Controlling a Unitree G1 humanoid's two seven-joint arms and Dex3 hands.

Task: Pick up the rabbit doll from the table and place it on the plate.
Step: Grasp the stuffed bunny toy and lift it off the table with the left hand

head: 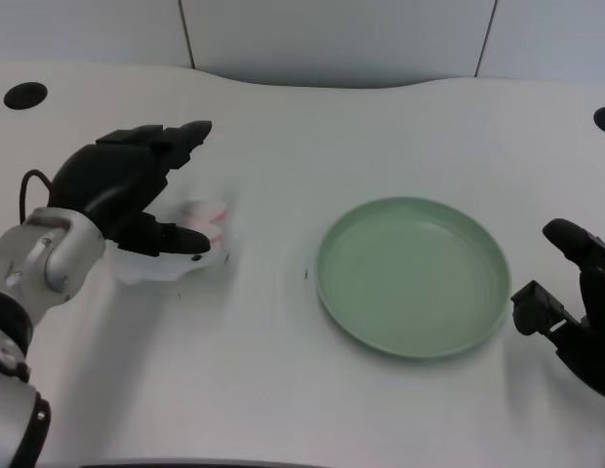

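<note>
At the left, the black many-fingered left hand (137, 190) arched over the small white-and-pink rabbit doll (190, 244), its fingers (185, 136) spread above and the thumb low against the doll's front — whether it truly gripped could not be told. The doll lay on the white surface (283, 409), blurred and half hidden. Well apart to the right sat the round pale-green plate (342, 302) — nothing in it.

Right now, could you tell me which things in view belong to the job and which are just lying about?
Belongs to the job:
- rabbit doll, on the table
- green plate, nothing on it
- left hand, open over the doll

Not part of it:
- right hand, idle beside the plate
- white table
- dark table holes
</note>
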